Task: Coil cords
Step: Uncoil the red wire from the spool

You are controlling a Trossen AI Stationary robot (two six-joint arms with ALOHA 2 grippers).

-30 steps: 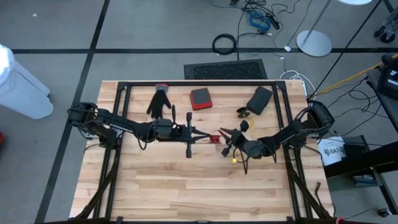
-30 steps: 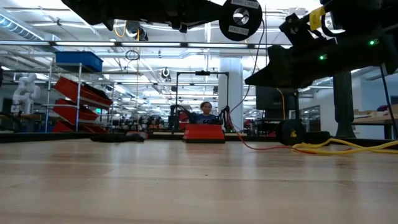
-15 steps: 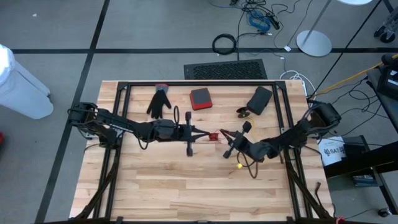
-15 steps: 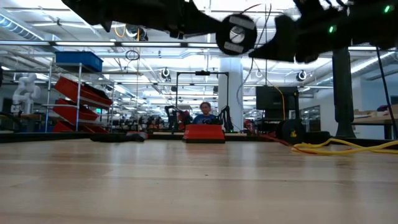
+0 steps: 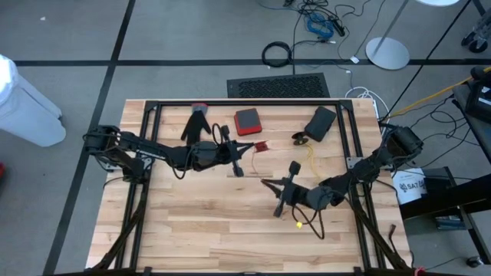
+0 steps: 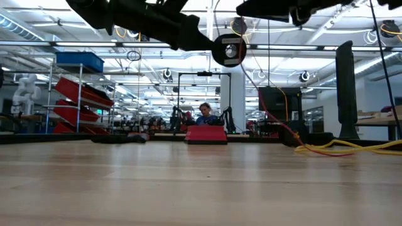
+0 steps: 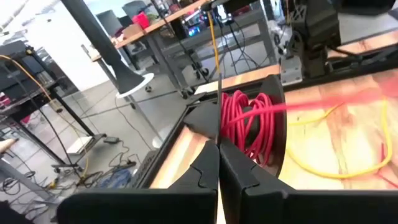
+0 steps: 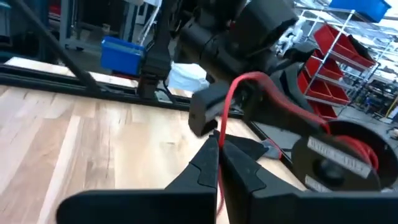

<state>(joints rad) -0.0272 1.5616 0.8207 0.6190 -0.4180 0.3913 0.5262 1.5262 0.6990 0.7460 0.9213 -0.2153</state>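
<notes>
Red cord (image 8: 249, 87) hangs slack above the table's middle, its long axis running slantwise between the two arms. One end is coiled at the left gripper (image 7: 217, 152), clamped tight on it; the other is pinched in the closed right gripper (image 8: 217, 146), nearer the front. The yellow cord (image 5: 310, 157) lies slack beside the right arm.
</notes>
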